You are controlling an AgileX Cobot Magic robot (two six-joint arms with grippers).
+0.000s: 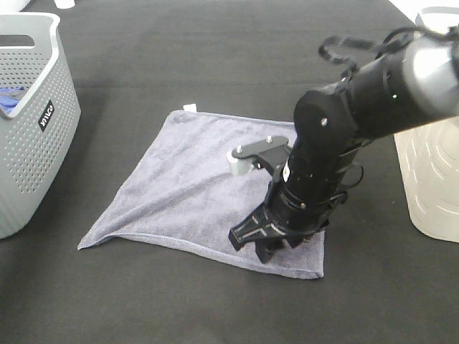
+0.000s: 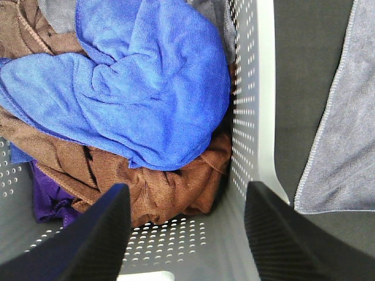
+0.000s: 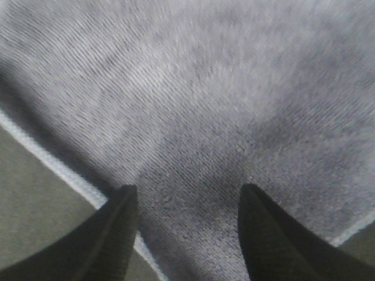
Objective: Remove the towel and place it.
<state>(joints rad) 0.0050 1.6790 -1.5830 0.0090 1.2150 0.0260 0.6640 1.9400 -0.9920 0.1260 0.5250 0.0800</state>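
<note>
One arm angled down, right end effector (image 1: 262, 244) spread on towel (image 1: 186, 193)

A grey perforated basket (image 1: 32, 122) stood at the left edge of the overhead frame on a black table surface (image 1: 215, 64), with a small dark label on its side. The left wrist view showed its contents: a bright blue cloth (image 2: 135, 82) lay uppermost over a brown cloth (image 2: 170, 187), with purple fabric (image 2: 50, 196) at the lower left. A pale, slotted container (image 1: 434, 172) stood at the right edge.
</note>
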